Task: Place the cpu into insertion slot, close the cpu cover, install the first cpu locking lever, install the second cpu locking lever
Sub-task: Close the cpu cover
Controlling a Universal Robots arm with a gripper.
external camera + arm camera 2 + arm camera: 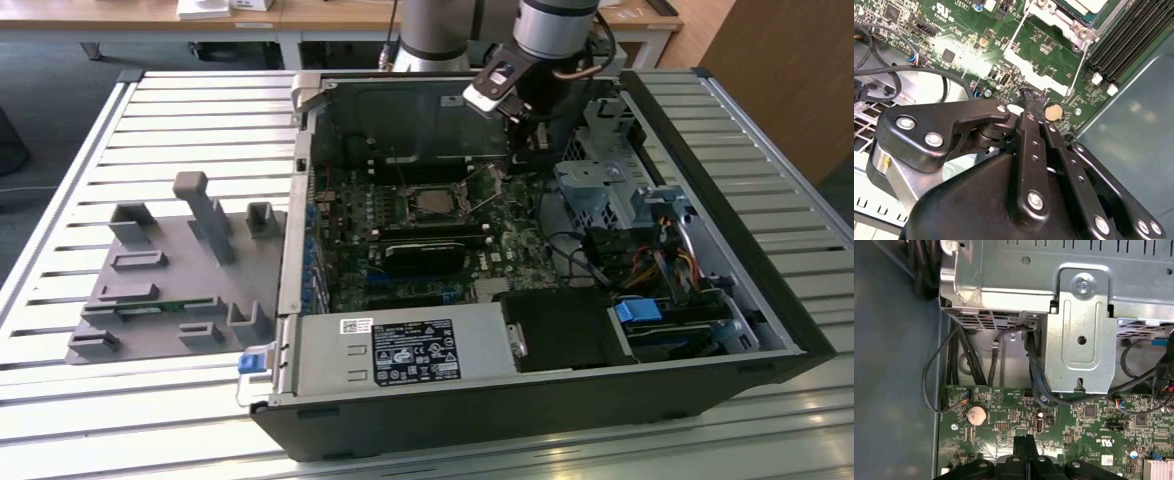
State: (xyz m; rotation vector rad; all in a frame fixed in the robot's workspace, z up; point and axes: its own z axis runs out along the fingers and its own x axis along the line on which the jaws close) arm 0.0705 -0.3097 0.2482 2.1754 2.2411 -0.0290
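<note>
Drive cage [1079, 340] and black cables [1034, 370] crowded the pincer [1025, 441], fingers pressed together, gripping nothing. Exterior view: cpu [430, 201] sat in insertion slot [396, 204], 8 o'clock of pincer

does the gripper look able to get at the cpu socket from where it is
Probably yes: the case side is open, nothing covers the socket, and the gripper hangs close beside it. Thin lever rods stand near.

The second wrist view's edge cuts off the insertion slot [1066, 26].
</note>
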